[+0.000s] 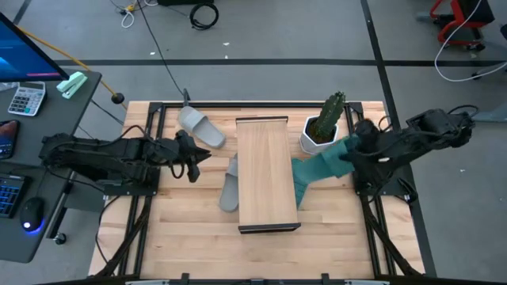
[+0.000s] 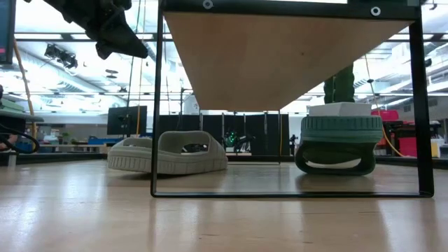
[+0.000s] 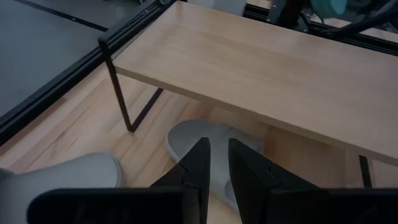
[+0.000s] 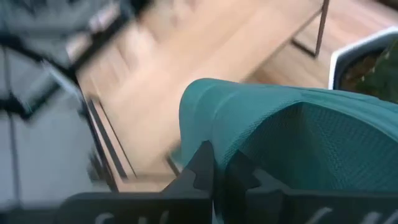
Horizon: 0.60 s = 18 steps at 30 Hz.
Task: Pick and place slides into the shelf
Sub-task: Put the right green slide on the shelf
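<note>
The shelf (image 1: pixel 268 172) stands in the middle of the slatted table. Right of it my right gripper (image 1: pixel 351 156) is shut on a teal slide (image 1: pixel 321 166), held above the table beside the shelf. A second teal slide (image 2: pixel 338 143) rests sole-up on the table by the shelf's right end frame. One grey slide (image 1: pixel 230 184) lies partly under the shelf's left side; another grey slide (image 1: pixel 202 127) lies farther back on the left. My left gripper (image 1: pixel 194 158) hovers left of the shelf, above the near grey slide (image 3: pixel 205 140), its fingers a narrow gap apart with nothing between them. My right gripper pinches the teal slide's edge (image 4: pixel 224 158) between its two fingers, one on each side of the rubber wall. The fingers slant downward from the table's right side. The slide stretches from the fingers toward the shelf; whether its far end touches anything I cannot tell.
A white pot with a cactus (image 1: pixel 323 127) stands close behind the right gripper, at the shelf's far right. A desk with a calculator (image 1: pixel 25 99) and a mouse sits beyond the table's left edge. Bare slats (image 1: pixel 190 237) lie near the front.
</note>
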Motion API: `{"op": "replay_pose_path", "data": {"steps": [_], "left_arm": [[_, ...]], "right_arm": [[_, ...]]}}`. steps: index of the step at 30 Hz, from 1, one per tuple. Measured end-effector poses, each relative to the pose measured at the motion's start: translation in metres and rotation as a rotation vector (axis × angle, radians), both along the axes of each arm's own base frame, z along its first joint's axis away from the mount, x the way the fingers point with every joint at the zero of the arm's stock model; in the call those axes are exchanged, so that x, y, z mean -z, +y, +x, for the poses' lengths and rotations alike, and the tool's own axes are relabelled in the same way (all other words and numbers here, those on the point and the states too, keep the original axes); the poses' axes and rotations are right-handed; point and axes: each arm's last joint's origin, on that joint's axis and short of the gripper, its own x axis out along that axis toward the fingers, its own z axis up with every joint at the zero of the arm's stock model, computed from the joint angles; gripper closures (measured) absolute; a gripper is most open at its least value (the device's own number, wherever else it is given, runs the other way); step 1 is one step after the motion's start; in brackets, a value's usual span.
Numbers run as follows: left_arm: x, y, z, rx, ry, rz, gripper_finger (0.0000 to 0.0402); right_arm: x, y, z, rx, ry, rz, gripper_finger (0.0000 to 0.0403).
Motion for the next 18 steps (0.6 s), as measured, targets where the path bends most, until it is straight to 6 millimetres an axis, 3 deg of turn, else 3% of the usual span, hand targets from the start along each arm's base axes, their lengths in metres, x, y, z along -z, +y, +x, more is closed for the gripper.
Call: {"op": "replay_pose_path", "data": {"steps": [8, 18], "left_arm": [[0.0, 0.011, 0.0, -0.073, -0.008, -0.02, 0.0338], [0.0, 0.021, -0.001, -0.097, 0.02, 0.044, 0.0353]], "right_arm": [[-0.005, 0.003, 0.01, 0.24, -0.166, 0.137, 0.0393], [0.031, 0.042, 0.021, 0.351, -0.266, 0.314, 0.0393]]}}
